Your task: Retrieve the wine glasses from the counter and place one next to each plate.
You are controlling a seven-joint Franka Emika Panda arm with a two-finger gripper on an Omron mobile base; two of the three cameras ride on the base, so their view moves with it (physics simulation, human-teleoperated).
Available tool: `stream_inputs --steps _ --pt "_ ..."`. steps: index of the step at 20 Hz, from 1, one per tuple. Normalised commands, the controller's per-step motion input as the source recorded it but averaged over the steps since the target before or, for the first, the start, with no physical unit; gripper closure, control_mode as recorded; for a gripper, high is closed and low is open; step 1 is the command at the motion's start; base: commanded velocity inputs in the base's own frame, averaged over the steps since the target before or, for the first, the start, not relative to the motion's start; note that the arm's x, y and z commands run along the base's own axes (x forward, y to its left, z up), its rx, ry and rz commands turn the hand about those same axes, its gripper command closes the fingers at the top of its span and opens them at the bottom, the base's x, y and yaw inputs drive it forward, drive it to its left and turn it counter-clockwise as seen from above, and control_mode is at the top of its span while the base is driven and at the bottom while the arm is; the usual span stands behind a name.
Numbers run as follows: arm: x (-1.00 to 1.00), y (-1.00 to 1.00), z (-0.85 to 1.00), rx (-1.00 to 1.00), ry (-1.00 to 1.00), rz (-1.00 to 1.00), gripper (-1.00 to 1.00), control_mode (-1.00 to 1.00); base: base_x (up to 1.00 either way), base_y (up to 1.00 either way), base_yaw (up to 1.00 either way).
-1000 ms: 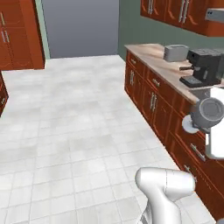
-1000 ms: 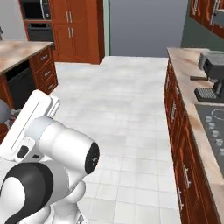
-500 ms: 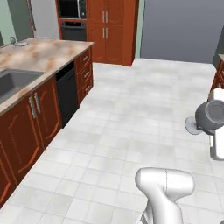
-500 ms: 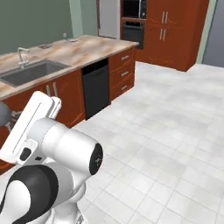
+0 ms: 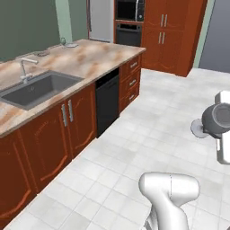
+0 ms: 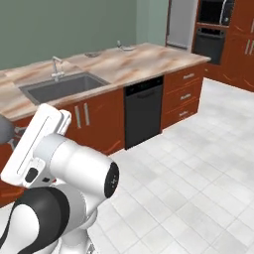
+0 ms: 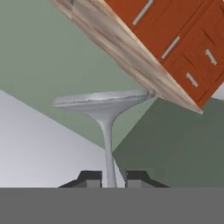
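Observation:
A translucent grey wine glass is held in my gripper, whose fingertips are shut on its thin stem, the round foot spreading wide above them. In the left base view the same glass hangs in the air at the right edge, over the tiled floor, bowl and foot side by side. Its grey bowl peeks in at the left edge of the right base view, beside the arm. The beige marbled counter over reddish-brown cabinets runs along the left. The other glass and both plates are small at the far end of the sink counter.
A steel sink with a faucet is set in the counter, to the left of a black dishwasher. The other glass and both plates look small at the counter's far end. A wall oven and tall cabinets stand behind. White tiled floor spreads to the right.
The whole picture has swung round as the base turned: the sink counter, earlier far off at the left, is now close. The glass stays in my gripper.

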Motion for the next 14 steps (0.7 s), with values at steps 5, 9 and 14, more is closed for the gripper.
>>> stream_inputs --steps 5,9,14 --pt "0.0 0.0 0.0 0.0 0.0 0.0 1.0 1.0 1.0 -0.63 0.26" --pt "0.0 0.0 0.0 0.0 0.0 0.0 1.0 1.0 1.0 -0.97 -0.01" --pt "0.0 0.0 0.0 0.0 0.0 0.0 1.0 1.0 1.0 -0.94 -0.03"
